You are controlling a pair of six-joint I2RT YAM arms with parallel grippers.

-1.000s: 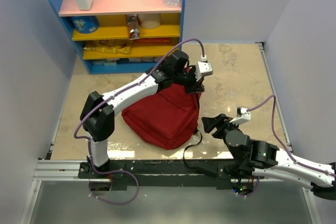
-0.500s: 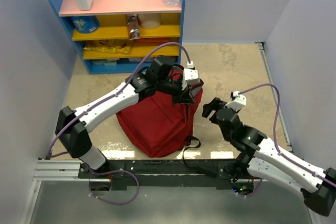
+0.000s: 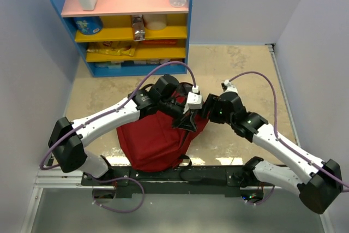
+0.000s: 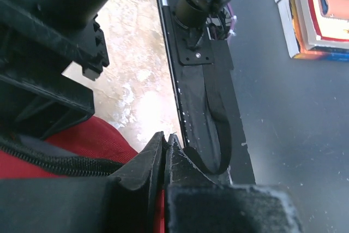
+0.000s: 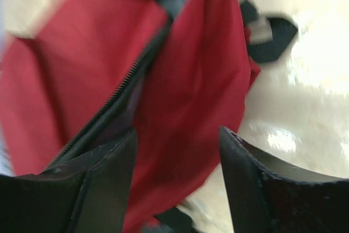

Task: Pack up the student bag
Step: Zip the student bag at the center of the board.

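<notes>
Just under the spread right gripper (image 5: 177, 130) lies the student bag (image 5: 191, 75)

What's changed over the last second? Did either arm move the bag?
The left tool, shut on the student bag, pulled back toward the arm bases and dragged the bag nearer and slightly left. The right tool, open, swung in from the right and now sits at the bag's top, over its zipper. The shelf and its items stayed put.
</notes>
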